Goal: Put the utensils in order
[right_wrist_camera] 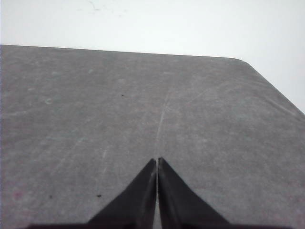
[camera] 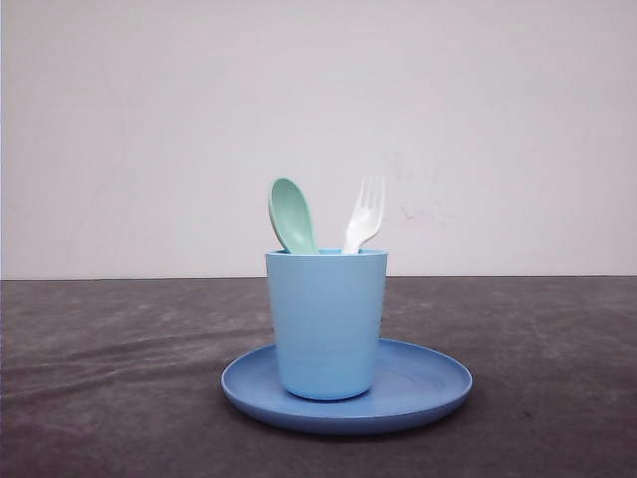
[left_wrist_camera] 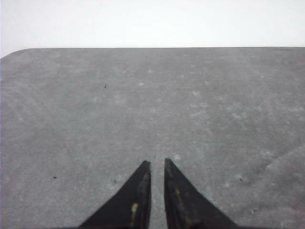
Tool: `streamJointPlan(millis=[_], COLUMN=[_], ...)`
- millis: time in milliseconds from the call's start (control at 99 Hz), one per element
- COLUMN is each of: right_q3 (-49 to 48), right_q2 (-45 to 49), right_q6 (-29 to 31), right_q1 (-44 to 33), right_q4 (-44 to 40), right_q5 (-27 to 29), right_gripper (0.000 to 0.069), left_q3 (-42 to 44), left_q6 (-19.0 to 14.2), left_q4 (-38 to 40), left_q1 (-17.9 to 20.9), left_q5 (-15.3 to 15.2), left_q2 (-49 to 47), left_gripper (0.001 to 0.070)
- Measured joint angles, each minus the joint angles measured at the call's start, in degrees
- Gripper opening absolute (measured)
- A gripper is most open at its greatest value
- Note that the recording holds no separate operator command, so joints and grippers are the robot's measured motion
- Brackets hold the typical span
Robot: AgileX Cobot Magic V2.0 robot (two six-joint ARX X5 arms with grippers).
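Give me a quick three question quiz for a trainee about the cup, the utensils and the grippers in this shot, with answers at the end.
1. True or false: the spoon and fork stand in the cup.
2. What does the cup rest on? A) bare table B) plate C) tray
3. Fill in: seen from the front, the spoon is to the ____ of the fork.

Key:
1. True; both heads point up.
2. B, the plate.
3. Left.
Extra note: the left gripper shows a narrow gap between its jaws; the right gripper is shut, holding nothing.
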Motion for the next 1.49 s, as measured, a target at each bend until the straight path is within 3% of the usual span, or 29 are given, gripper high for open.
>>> streamJointPlan(millis=[1495], right_q3=[-1.6], right_q2=[-3.3], right_q6=[0.0], right_q1=[0.0], right_q4=[-2.4], right_q5=[-0.1], right_gripper=[0.0001], left_q3=[0.0], left_q6=[0.0], left_q4=[0.0], left_q1=[0.0], left_q5=[0.0], left_q2=[0.0], left_gripper=[0.0026])
